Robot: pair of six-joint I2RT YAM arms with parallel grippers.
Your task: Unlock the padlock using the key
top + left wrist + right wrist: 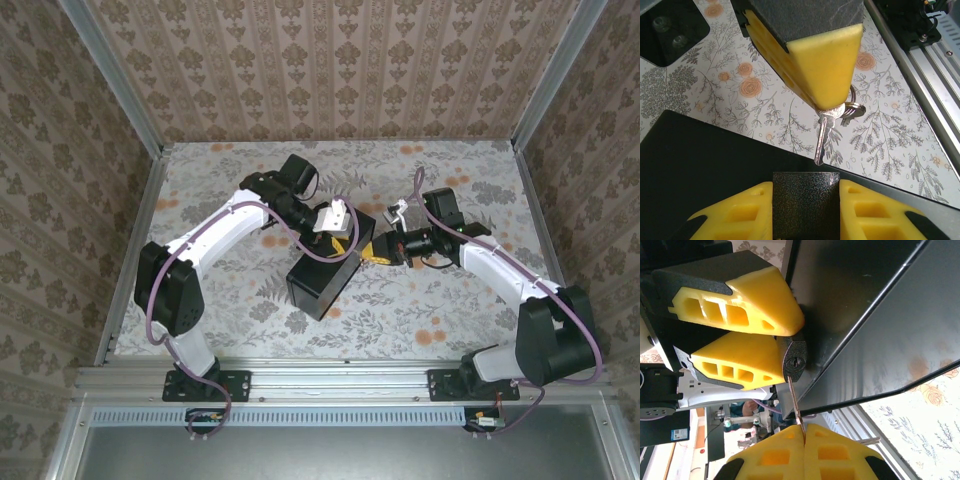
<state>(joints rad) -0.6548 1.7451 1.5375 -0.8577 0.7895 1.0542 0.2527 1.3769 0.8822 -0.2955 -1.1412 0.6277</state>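
The right pincer point(804, 435) clamps the key point(821, 137), blade pointing straight ahead, tip at the padlock point(795, 360) gripped by the left pincer point(806, 190).

Left arm point(215, 232) and right arm point(500, 270): white shells, black joint housings, purple cable point(152, 310) looped alongside each. Black base plates point(232, 384) at 7 and 5 o'clock. Fingers point(830, 55) yellow, wedge-shaped, slotted.
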